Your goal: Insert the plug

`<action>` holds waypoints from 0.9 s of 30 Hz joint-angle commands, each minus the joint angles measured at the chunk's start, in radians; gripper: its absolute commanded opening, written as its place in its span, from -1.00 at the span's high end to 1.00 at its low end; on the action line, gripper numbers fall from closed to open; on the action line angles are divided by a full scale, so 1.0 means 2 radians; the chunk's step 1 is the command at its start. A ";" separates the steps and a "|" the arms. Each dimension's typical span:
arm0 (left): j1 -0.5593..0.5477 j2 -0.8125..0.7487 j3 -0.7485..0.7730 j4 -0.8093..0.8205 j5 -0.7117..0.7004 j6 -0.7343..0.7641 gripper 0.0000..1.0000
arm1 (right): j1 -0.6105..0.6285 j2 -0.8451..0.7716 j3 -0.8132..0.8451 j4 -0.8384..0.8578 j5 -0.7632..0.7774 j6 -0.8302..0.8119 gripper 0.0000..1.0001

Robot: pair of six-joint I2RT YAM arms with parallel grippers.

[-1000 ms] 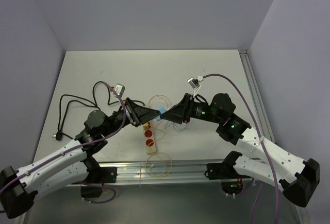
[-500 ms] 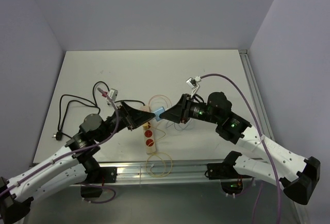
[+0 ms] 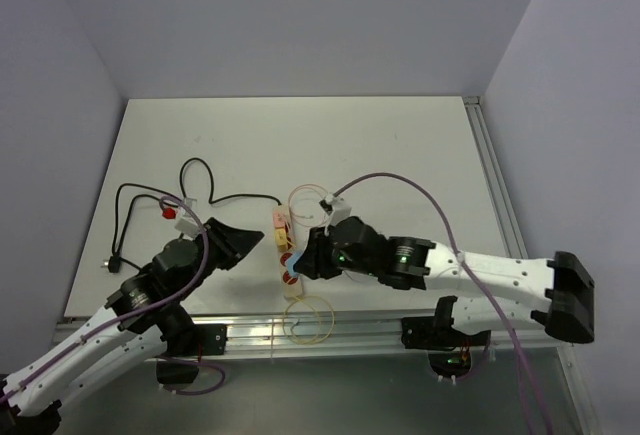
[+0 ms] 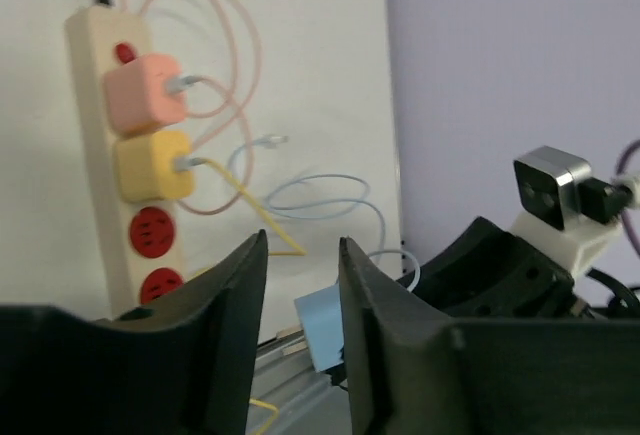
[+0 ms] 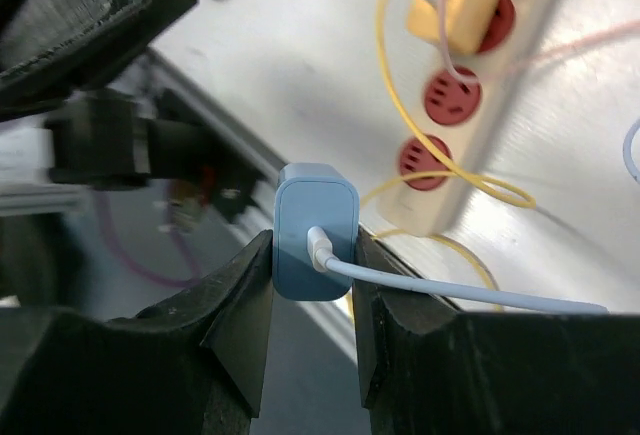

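So, the table (image 3: 400, 155) is where the power strip (image 5: 495, 105) is laid flat, two red sockets free. The left gripper (image 4: 300, 250) is spread, empty and set aside. The blue plug (image 5: 312, 205) is pinched by the right gripper (image 5: 313, 255) near the strip's free end, probably for lining up.

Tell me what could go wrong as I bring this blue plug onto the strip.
The yellow cable loops beside the two free red sockets, so it could get pinched under the blue plug or snag it. The power strip lies unheld: the left jaws stand open, away from it, so a push may slide it. The right jaws clamp the plug by its sides with the prongs out of view, so alignment is hard to confirm.
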 commanded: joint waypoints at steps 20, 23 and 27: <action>0.000 -0.135 -0.077 -0.094 -0.041 -0.034 0.61 | 0.081 0.334 0.254 -0.172 0.290 0.044 1.00; 0.000 -0.152 -0.076 -0.100 -0.041 -0.031 0.59 | 0.080 0.340 0.258 -0.190 0.302 0.046 1.00; 0.000 -0.156 -0.072 -0.108 -0.041 -0.025 0.54 | 0.079 0.334 0.240 -0.178 0.297 0.044 1.00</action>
